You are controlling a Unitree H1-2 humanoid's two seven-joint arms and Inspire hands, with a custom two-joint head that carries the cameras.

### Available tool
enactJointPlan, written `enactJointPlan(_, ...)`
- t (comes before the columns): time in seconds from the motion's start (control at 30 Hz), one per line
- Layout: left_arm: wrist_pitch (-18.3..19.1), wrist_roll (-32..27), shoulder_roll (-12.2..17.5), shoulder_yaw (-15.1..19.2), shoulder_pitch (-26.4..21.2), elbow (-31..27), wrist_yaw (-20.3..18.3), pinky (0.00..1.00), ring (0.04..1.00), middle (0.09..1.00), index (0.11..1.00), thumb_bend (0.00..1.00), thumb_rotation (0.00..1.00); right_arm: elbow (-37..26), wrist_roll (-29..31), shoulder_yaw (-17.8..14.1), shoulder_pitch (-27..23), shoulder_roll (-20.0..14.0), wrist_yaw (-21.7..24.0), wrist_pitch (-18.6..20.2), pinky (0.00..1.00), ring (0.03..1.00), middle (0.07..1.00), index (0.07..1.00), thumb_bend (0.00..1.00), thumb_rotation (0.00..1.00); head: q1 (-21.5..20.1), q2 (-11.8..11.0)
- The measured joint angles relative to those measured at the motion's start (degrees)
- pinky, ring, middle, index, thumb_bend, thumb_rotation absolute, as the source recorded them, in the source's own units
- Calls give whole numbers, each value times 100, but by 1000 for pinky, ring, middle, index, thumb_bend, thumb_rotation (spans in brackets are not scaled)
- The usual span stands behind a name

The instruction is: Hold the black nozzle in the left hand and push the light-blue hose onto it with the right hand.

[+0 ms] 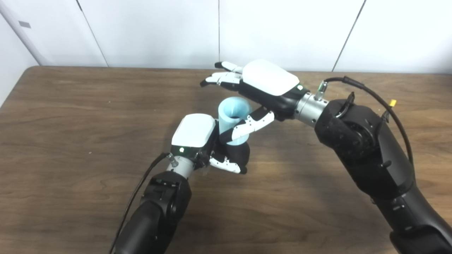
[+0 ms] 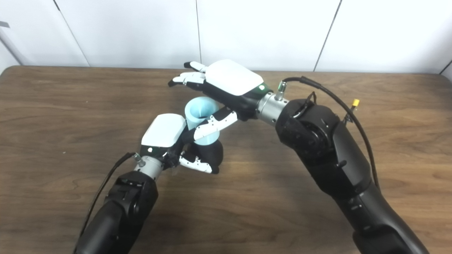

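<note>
My left hand [image 1: 197, 135] is shut on the black nozzle [image 1: 238, 155], holding it upright just above the table. The light-blue hose [image 1: 233, 114] sits on top of the nozzle, its open end facing up. My right hand [image 1: 259, 83] hovers over the hose with its fingers [image 1: 222, 76] stretched out flat and apart. Its thumb [image 1: 252, 123] lies against the front of the hose. Nothing is gripped in the right hand. The same hose [image 2: 201, 113] and nozzle [image 2: 211, 153] show in the right eye view.
The brown wooden table [image 1: 70, 116] runs to a white panelled wall [image 1: 159, 31] behind. A black cable [image 1: 381, 102] with a yellow tag loops off the right forearm. Another cable [image 1: 137, 190] hangs from the left wrist.
</note>
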Motion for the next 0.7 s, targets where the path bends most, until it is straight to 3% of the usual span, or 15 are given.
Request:
enactJointPlan(0.27,0,-2,0,2,1,-9,-9,403,501,484,486,522,0,-27,0,-60,11,27,-85,-124,900,992,963,950,662,995,17,0)
enactJointPlan(0.43,0,-4,1,5,2,-28,-40,398,497,483,486,522,0,-210,24,-86,156,-5,-147,-289,959,997,982,973,639,991,9,0)
enactJointPlan(0.7,-1,-13,5,22,4,-34,-42,371,481,501,478,521,0,-487,64,-101,444,-95,-147,-627,952,977,969,974,635,1000,18,0)
